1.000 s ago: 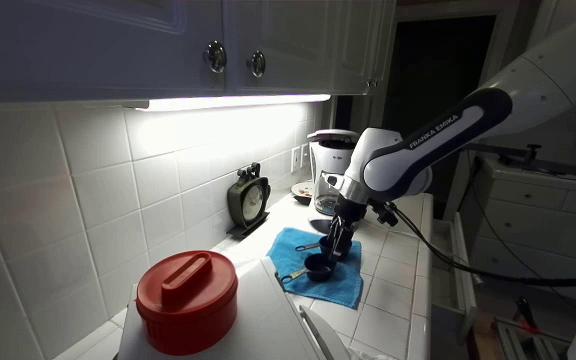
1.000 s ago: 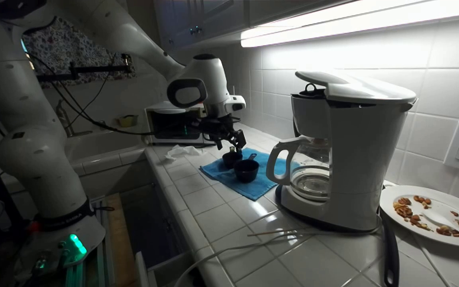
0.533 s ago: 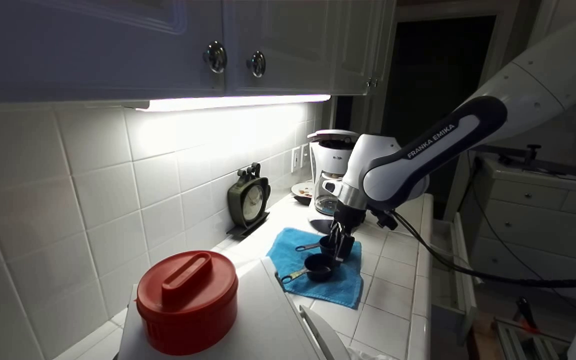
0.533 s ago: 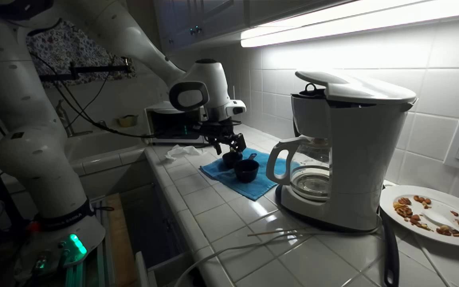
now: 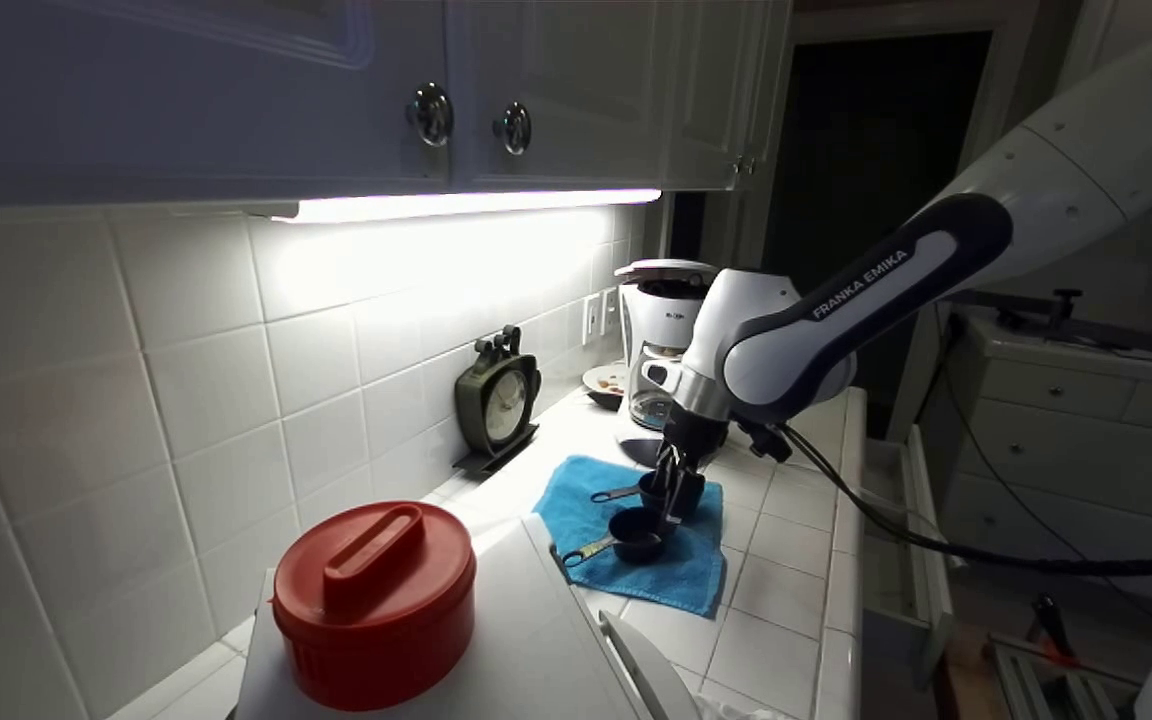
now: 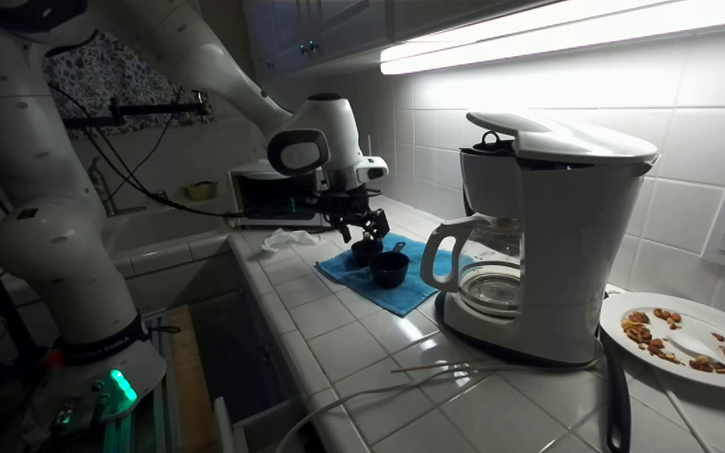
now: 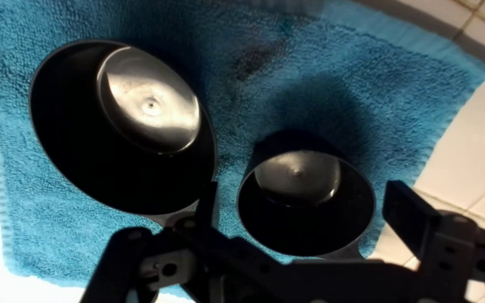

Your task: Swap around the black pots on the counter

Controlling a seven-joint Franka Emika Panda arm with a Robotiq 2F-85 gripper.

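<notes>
Two black pots [image 6: 389, 272] rest upright, close together: the smaller pot [image 7: 305, 204] toward the red container [image 5: 374, 590], the larger pot [image 7: 120, 130] nearer the coffee maker [image 6: 564, 251]. Both look like thin, hard plastic, so I would expect them light and stiff, hard to break, perhaps slick on the smooth wall. I'd take the smaller one across its body just below the rim; held by its handle [image 5: 591, 548] it would likely tip or swing. Beneath them is a blue towel [image 7: 394, 92], which may rumple if a pot is dragged rather than lifted. The pincer [image 7: 303, 202] stands spread and empty, and in the wrist view its fingers [image 7: 411, 216] come to either side of the smaller pot. Whether their tips reach below the rim, or whether the one by the gap between the pots touches the larger pot, I can't tell. Since a second ago the pincer has come down slightly, as both exterior views show; over the last half second it has hardly shifted. Pots and towel lie just as they did on the tiled counter [image 6: 337, 340].
</notes>
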